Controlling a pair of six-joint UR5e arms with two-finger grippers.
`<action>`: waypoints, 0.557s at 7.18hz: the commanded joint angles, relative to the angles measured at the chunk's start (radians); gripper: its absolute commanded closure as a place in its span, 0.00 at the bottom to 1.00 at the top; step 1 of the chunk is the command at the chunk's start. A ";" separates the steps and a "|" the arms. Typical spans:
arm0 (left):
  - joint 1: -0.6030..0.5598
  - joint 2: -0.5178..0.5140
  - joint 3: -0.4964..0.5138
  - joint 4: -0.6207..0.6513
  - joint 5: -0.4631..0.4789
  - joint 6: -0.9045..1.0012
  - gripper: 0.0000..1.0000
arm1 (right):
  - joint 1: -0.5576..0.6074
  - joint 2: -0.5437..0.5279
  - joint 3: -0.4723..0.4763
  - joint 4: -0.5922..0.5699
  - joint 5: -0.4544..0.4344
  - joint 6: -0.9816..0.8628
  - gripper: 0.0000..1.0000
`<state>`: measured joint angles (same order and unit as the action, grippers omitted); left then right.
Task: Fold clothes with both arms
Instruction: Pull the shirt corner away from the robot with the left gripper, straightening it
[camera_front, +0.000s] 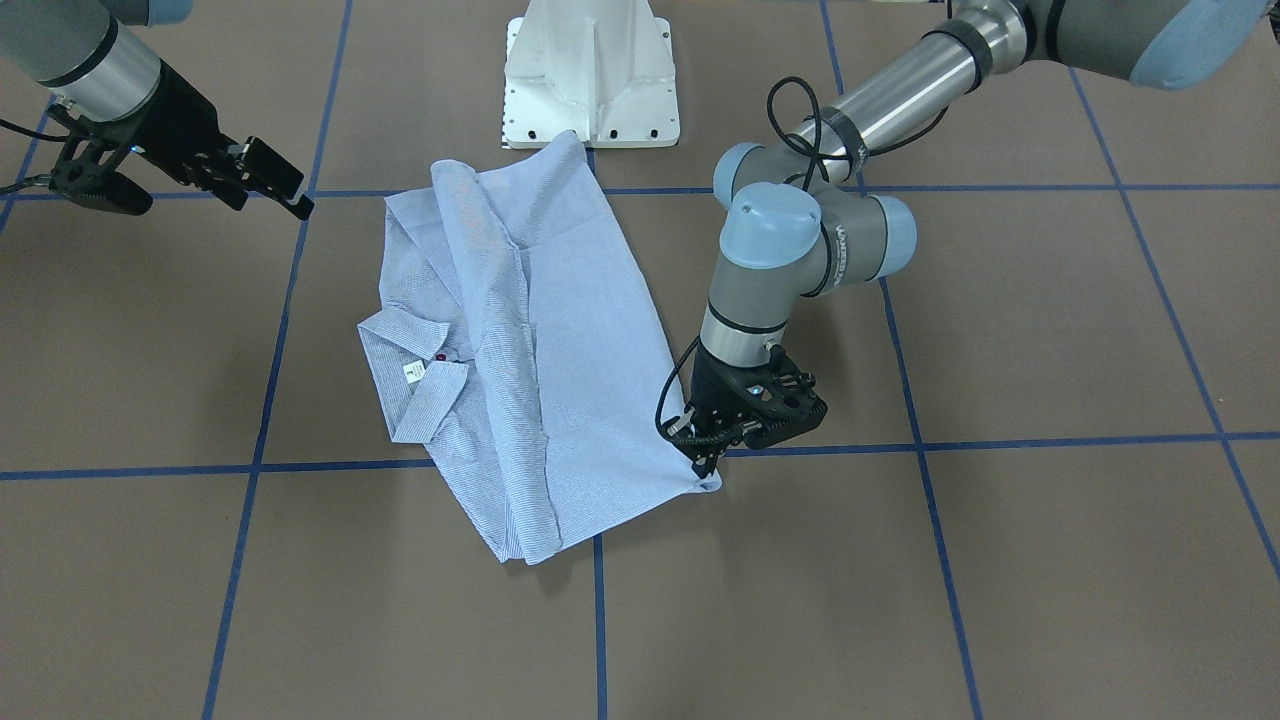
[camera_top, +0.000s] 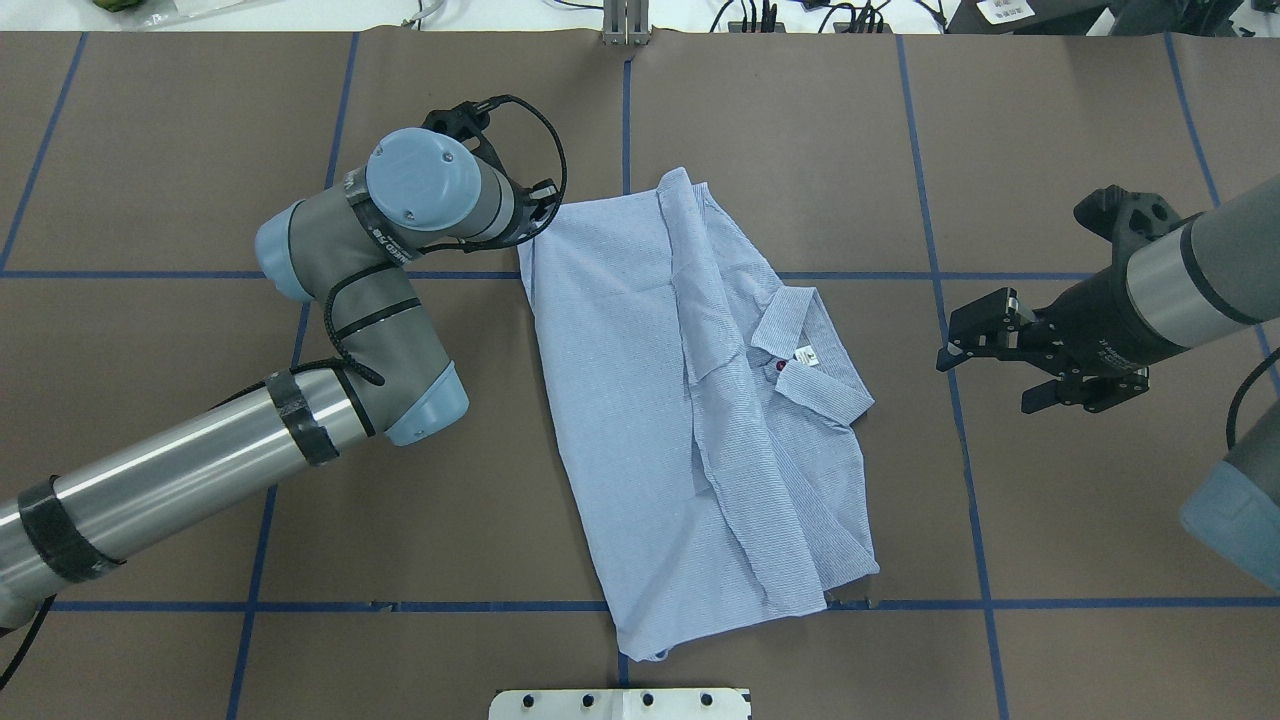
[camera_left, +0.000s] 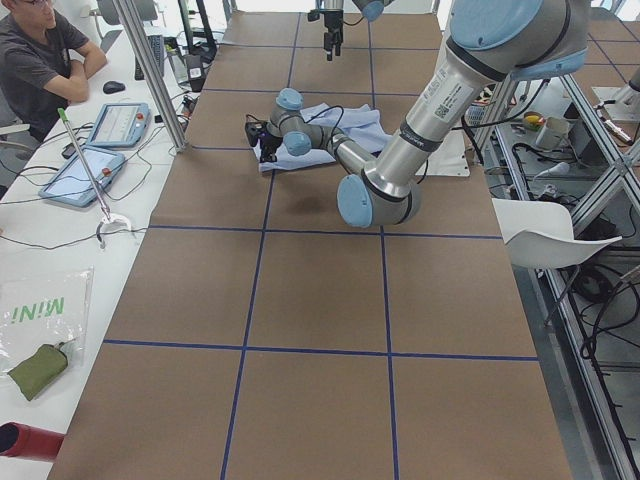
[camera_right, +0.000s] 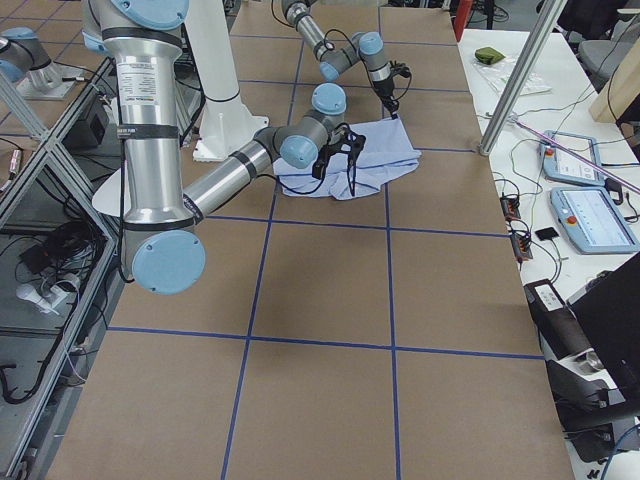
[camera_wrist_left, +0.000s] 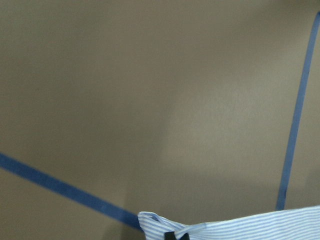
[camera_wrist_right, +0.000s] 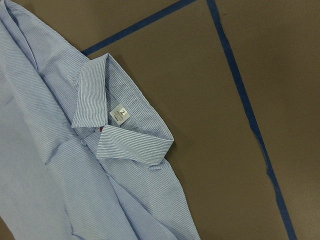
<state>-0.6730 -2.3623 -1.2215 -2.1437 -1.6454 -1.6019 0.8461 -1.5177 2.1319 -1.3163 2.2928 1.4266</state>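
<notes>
**1 shirt mid-table, L grip on its corner**

Brown table (camera_top: 1050, 550) w/ blue tape grid (camera_top: 450, 606); white pedestal (camera_front: 590, 80) at my edge. Bench past the far edge holds 2 tablets (camera_left: 118, 125); 1 person (camera_left: 40, 60) sits there. I count 1 shirt (camera_top: 640, 400) and 2 arms: left arm (camera_top: 200, 470), right arm (camera_top: 1190, 280). The shirt lies folded lengthwise mid-table, collar (camera_wrist_right: 92, 95) toward the right edge. My left gripper (camera_front: 708, 462) pinches its far-left corner; my right gripper (camera_top: 985, 375) hovers off the cloth, jaws wide.

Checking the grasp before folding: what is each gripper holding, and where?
The left gripper pinches the shirt at its hem corner farthest from the robot. The right gripper is open, holding nothing.
</notes>
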 joint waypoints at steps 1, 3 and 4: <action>-0.036 -0.043 0.069 -0.074 0.053 0.042 1.00 | 0.001 0.011 -0.003 0.000 -0.007 0.000 0.00; -0.036 -0.101 0.225 -0.250 0.085 0.042 1.00 | 0.011 0.011 0.003 0.000 -0.006 -0.002 0.00; -0.036 -0.127 0.281 -0.324 0.117 0.043 1.00 | 0.013 0.013 0.006 0.000 -0.006 -0.002 0.00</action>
<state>-0.7080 -2.4550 -1.0244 -2.3683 -1.5627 -1.5609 0.8542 -1.5063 2.1344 -1.3162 2.2871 1.4256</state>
